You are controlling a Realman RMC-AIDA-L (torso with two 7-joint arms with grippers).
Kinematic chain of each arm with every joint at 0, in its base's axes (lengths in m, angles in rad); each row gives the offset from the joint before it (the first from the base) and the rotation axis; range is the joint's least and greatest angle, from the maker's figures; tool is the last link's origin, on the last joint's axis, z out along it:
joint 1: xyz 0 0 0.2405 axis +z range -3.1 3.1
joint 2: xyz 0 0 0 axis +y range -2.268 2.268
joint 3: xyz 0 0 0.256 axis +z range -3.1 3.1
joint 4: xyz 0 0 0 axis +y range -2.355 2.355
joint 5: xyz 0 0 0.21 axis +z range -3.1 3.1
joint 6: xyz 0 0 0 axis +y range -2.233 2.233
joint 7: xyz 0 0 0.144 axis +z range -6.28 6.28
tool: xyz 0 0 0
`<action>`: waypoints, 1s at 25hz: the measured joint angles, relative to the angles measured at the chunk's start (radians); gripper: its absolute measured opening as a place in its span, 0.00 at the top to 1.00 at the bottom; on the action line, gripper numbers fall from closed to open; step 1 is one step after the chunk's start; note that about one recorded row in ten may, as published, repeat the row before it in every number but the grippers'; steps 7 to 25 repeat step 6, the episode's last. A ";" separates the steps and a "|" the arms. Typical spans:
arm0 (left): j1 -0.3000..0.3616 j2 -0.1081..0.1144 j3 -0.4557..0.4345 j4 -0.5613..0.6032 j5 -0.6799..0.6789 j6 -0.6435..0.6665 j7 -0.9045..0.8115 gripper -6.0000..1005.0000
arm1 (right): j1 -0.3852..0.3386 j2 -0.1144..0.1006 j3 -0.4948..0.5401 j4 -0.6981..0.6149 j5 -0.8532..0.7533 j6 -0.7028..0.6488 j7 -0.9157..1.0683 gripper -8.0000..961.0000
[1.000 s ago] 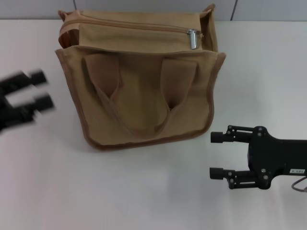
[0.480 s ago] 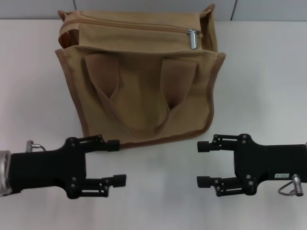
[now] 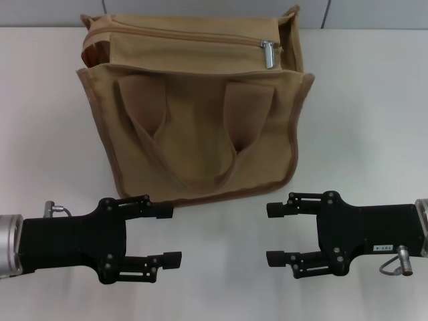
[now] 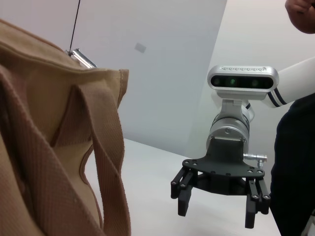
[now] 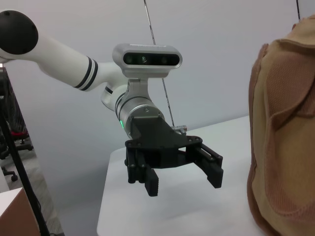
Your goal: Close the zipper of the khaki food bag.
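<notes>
The khaki food bag [image 3: 200, 134] stands at the table's far middle, its front pocket and one looped handle [image 3: 194, 147] facing me. The zipper [image 3: 180, 35] runs across its top panel, and its silver pull tab [image 3: 269, 55] hangs at the right end. My left gripper [image 3: 170, 233] is open and empty, in front of the bag's lower left corner. My right gripper [image 3: 271, 233] is open and empty, in front of the lower right corner, facing the left one. The left wrist view shows the bag [image 4: 44, 147], the tab [image 4: 81, 57] and the right gripper [image 4: 216, 214]. The right wrist view shows the left gripper [image 5: 183, 183] and the bag [image 5: 285, 137].
The white table [image 3: 374, 120] stretches to both sides of the bag. A grey wall [image 3: 200, 7] runs close behind the bag. A person's arm [image 4: 300, 14] and dark clothing [image 4: 295, 167] show at the edge of the left wrist view.
My left gripper has swung in from the left edge to the front of the bag. My right gripper has moved a little left and nearer. The bag and tab have not moved.
</notes>
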 joint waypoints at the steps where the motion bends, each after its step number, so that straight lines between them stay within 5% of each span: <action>1: -0.001 0.001 0.000 -0.001 0.002 -0.001 0.000 0.19 | 0.000 0.000 0.000 0.000 0.001 0.000 0.000 0.20; 25: 0.000 0.002 0.000 -0.001 0.005 -0.002 -0.001 0.19 | 0.000 0.000 0.000 0.000 0.003 0.000 0.000 0.20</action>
